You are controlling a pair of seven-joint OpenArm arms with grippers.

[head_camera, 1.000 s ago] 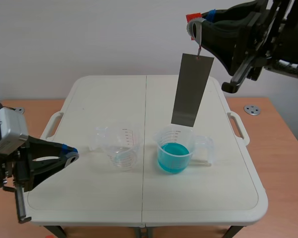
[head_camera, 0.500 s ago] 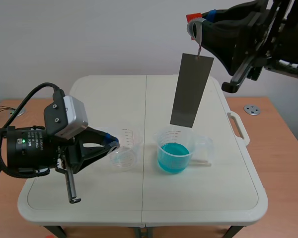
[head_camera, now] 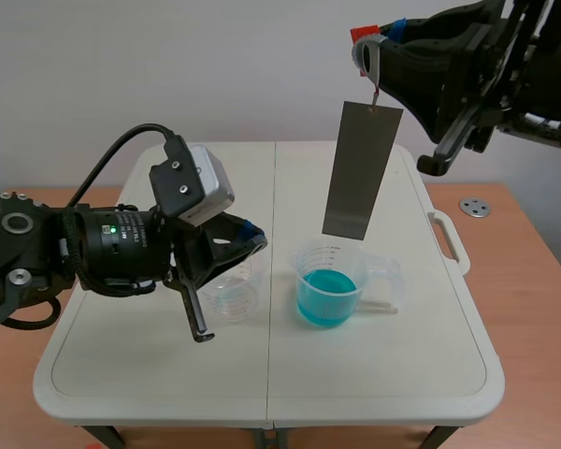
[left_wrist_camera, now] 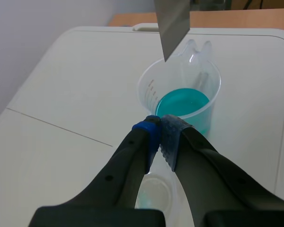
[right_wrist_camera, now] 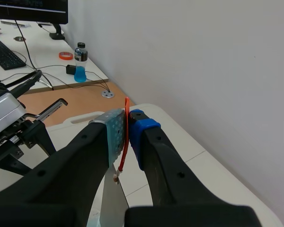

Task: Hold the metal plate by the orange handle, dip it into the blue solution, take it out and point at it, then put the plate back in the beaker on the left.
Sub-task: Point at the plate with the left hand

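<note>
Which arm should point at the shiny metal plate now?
Left, probably. The left gripper is shut on nothing and sits near the metal plate's lower end. The right gripper is busy holding the orange handle, with the plate hanging above the blue beaker.

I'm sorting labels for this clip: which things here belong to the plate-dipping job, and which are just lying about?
Job: metal plate; orange handle; right gripper; left gripper; beaker of blue solution; clear beaker.
Lying about: metal disc on the wooden desk; orange tape roll; small bottle.
</note>
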